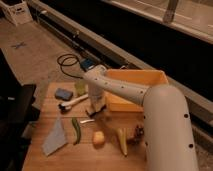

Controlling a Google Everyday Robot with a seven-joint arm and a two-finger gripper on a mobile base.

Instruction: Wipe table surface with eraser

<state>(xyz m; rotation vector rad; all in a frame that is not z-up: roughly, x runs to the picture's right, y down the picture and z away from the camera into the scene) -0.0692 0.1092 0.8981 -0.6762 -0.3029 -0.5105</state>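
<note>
The light brown wooden table surface (47,115) fills the lower left of the camera view. My white arm reaches in from the lower right. Its gripper (94,109) points down over the middle of the table, close to the boards and just in front of a yellow bin. A thin white utensil lies on the table just in front of the gripper, slightly to its left. I cannot tell whether the gripper touches it.
A yellow bin (136,76) stands at the table's back right. A blue sponge (63,93), a white-handled brush (73,102), a grey cloth (55,139), a green vegetable (76,131), a yellow fruit (98,138) and a pale yellow-green thing (121,141) lie around the gripper. A black cable (67,62) lies on the floor behind.
</note>
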